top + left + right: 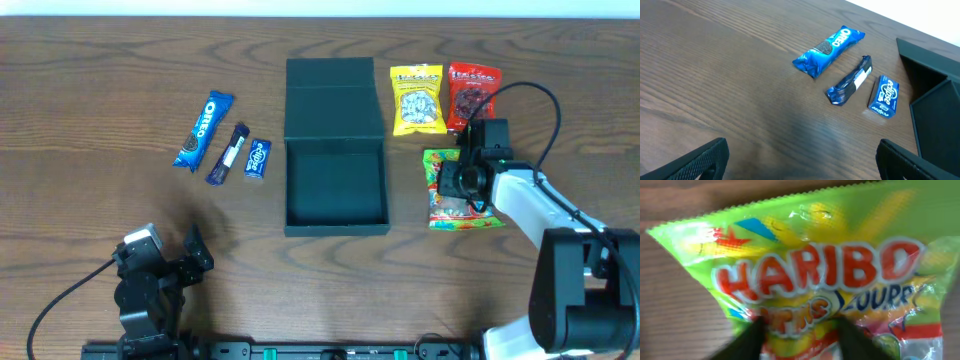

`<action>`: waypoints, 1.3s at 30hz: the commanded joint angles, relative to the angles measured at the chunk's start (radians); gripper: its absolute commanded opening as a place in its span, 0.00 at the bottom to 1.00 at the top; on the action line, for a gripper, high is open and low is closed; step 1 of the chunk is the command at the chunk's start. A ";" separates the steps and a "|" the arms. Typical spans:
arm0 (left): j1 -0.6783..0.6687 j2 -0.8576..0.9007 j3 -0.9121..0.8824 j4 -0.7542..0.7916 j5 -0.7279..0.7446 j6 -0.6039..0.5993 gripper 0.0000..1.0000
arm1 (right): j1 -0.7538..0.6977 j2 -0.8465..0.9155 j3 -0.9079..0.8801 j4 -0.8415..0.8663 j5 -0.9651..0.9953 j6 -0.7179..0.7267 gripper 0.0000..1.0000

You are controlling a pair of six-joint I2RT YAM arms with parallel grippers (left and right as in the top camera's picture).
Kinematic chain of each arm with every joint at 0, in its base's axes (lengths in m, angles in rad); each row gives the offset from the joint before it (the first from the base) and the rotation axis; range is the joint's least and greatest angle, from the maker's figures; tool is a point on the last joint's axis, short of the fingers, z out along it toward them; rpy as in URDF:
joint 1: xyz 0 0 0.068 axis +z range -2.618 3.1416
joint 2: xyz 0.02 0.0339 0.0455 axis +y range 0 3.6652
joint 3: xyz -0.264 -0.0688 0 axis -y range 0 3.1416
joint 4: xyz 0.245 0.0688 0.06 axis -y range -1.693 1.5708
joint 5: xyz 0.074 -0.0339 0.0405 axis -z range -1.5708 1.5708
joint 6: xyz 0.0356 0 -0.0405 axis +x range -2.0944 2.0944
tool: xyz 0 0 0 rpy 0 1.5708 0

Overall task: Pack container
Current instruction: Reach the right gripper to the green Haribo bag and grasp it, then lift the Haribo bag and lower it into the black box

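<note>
The dark green container (336,229) stands open mid-table, empty, its flap lid (334,100) lying back flat; its edge (940,105) shows at the right of the left wrist view. Right of it lies a green Haribo bag (470,218). My right gripper (460,185) is down on this bag. In the right wrist view the Haribo bag (815,255) fills the frame, and the right gripper (802,330) has both fingers pressed into it with the foil bunched between them. My left gripper (172,243) hovers wide open near the front left, the left gripper (800,160) with only bare table between its fingers.
A yellow packet (417,100) and a red packet (472,95) lie behind the Haribo bag. Left of the container lie an Oreo pack (204,131), a dark blue bar (229,154) and an Eclipse gum pack (258,159); the left wrist view shows the Oreo pack (829,50) too.
</note>
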 commanded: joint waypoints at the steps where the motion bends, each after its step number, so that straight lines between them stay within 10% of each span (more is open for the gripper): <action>1: -0.003 -0.006 -0.015 0.002 -0.004 0.007 0.95 | -0.005 0.070 -0.031 -0.021 0.002 0.004 0.21; 4: -0.003 -0.006 -0.015 0.002 -0.004 0.007 0.95 | -0.004 0.069 -0.030 -0.033 -0.007 0.005 0.01; 39: -0.003 -0.006 -0.015 0.002 -0.004 0.007 0.95 | 0.138 -0.407 0.290 -0.358 -0.171 0.004 0.02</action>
